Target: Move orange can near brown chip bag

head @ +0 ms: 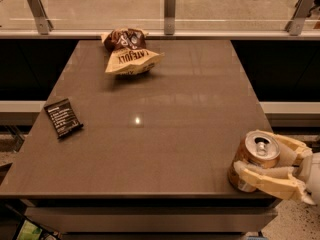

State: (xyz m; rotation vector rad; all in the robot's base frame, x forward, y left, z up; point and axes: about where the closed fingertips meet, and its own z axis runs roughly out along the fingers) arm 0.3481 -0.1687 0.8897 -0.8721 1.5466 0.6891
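Observation:
The orange can stands at the table's front right corner, silver top and pull tab facing up. My gripper reaches in from the right and is shut on the can, one pale finger across its near side and the other along its far side. The brown chip bag, dark brown above and cream-yellow below with dark lettering, lies at the far middle-left of the table, well away from the can.
The brown table ends right at the can, front and right. A small flat black packet lies near the left edge. A glass rail with metal posts runs behind the table.

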